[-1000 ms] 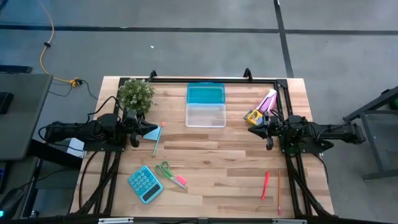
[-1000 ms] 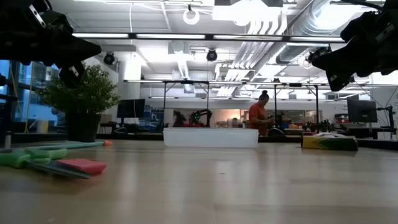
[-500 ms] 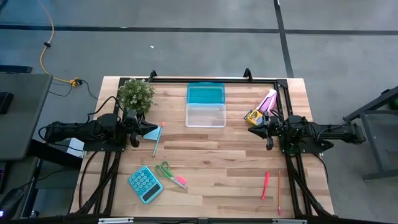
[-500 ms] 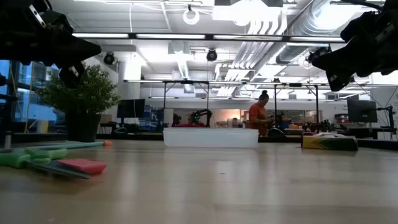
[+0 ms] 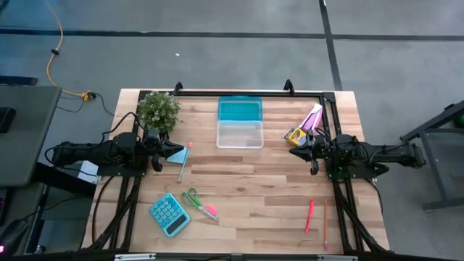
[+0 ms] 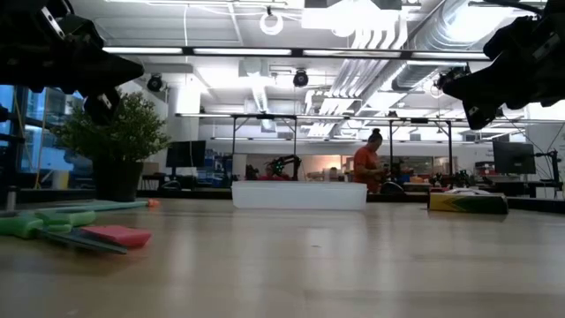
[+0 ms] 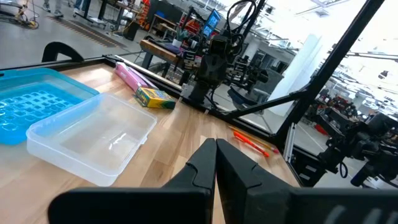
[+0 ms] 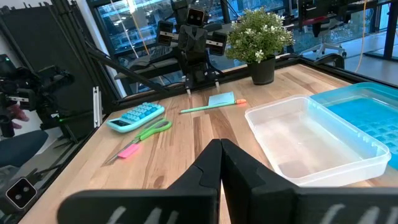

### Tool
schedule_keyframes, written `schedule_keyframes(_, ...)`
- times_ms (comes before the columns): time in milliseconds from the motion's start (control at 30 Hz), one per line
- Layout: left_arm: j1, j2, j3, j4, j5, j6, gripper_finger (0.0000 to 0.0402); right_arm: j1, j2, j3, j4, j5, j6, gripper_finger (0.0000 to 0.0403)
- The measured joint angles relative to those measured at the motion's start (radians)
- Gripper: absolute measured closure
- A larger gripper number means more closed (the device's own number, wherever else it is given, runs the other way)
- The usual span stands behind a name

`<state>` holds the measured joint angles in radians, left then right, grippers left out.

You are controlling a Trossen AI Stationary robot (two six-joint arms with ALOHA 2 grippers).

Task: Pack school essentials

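Note:
Both arms hover level above the table with shut, empty fingers: my left gripper at the left side, my right gripper at the right. The light-blue note pad and teal pen lie flat just beyond the left fingertips. Green-handled scissors and pink eraser lie near the front left. The yellow crayon box lies beside the right gripper. The pink-red pen and thin pencil lie at the front right. The clear container stands open at the far middle.
A blue lid lies against the container's far side. A potted plant stands at the far left, a teal calculator at the front left, and a pink-and-white packet at the far right. A person stands far off in the room.

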<state>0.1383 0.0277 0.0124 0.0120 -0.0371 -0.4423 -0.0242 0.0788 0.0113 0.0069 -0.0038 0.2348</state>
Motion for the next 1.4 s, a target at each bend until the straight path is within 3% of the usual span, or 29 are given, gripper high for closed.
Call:
schedule_keyframes(1100,0.001,0.0,0.0,0.009,-0.015,0.03,0.0401,0.0,0.0,0.0,0.0,0.0,0.0,0.0403)
schedule_keyframes(1400,0.0,0.089,0.055,0.303,-0.124,0.088,0.0401,0.0,0.0,0.0,0.0,0.0,0.0,0.0403)
